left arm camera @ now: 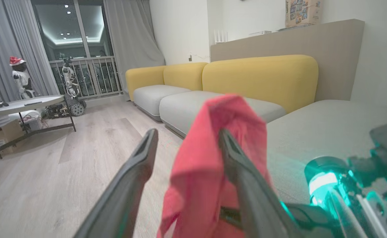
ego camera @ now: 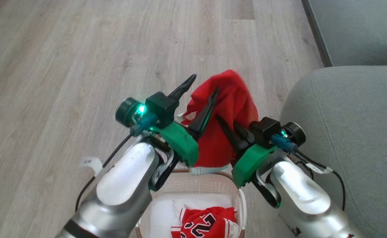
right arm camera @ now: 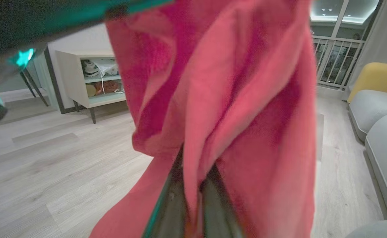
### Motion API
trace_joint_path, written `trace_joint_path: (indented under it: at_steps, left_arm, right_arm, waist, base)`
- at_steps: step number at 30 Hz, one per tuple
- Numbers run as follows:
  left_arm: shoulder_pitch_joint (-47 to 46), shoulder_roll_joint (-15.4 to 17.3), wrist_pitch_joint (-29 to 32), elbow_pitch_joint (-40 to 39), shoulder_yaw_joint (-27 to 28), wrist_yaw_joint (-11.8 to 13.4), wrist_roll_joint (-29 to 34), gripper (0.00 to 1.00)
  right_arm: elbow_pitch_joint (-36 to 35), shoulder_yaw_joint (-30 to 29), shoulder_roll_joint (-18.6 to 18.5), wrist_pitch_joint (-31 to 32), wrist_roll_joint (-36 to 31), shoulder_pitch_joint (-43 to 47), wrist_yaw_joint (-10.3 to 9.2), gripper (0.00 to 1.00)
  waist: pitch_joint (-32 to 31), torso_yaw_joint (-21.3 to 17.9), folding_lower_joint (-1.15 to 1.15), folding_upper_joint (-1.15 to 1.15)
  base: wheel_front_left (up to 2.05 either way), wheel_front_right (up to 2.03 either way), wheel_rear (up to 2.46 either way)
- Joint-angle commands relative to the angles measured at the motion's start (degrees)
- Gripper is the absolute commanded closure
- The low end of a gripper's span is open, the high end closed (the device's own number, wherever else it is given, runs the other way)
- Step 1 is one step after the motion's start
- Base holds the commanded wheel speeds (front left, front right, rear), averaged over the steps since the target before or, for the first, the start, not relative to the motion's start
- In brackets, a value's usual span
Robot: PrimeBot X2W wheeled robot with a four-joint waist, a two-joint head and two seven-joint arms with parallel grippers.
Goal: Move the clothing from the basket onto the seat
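Red clothing: two garments, both red with white trim.
Plain garment (ego camera: 233, 105): one. It hangs bunched in the air above the floor, just past the basket's far rim, and its white hem dangles down to that rim.
Jersey (ego camera: 206, 223): one. It lies crumpled inside the basket, with black, white-edged numerals facing up.
Basket (ego camera: 196, 185): one, cream perforated plastic with a brown woven rim. It stands on the floor between the two silver forearms, at the bottom of the head view.
Seat (ego camera: 345, 132): one grey-green cushion with a stitched seam, on the robot's right of the basket. The raised garment is near it but not touching.
Pincers: two, each with two long dark fingers.
Left pincer (ego camera: 205, 83): fingers spread wide. One finger lies against the folds of the plain garment and the other stands free in the air, so nothing is pinched.
Right pincer (ego camera: 225, 124): fingers pressed together, pinching a fold of the plain garment.
Floor (ego camera: 81, 66): pale wood planks.
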Motion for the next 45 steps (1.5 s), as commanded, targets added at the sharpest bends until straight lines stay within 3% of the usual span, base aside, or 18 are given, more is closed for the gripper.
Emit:
trace_joint_path:
  at_steps: [1,14,35,45]
  left_arm:
    - [-1.8,1.2,-0.9,-1.0,2.7,0.2,-0.8,0.00]
    - [5.4,1.5,-3.8,3.4,1.6,0.0,-1.8,0.00]
    - [9.7,-0.5,-4.7,1.8,3.9,0.0,0.8,0.00]
    - [9.4,-1.0,-4.7,1.0,5.0,-0.9,3.5,0.00]
  right_arm:
    - [-2.2,-0.5,0.6,-0.4,-0.5,-1.9,-0.01,1.00]
    - [-3.8,-6.5,-1.4,-0.4,-4.6,-1.8,-0.01,1.00]
    - [-8.0,-11.5,-6.8,-0.4,-6.3,0.8,-0.01,1.00]
    - [-8.7,-14.1,-8.6,-0.4,-5.6,0.1,-0.01,1.00]
  waist:
    - [0.0,-0.5,0.00,0.00]
    - [0.3,-6.3,0.00,0.00]
    - [4.0,-23.0,0.00,0.00]
    - [6.9,-24.7,0.00,0.00]
  base:
    - [0.00,0.00,0.00]
    - [0.00,0.00,0.00]
    - [0.00,0.00,0.00]
    - [0.00,0.00,0.00]
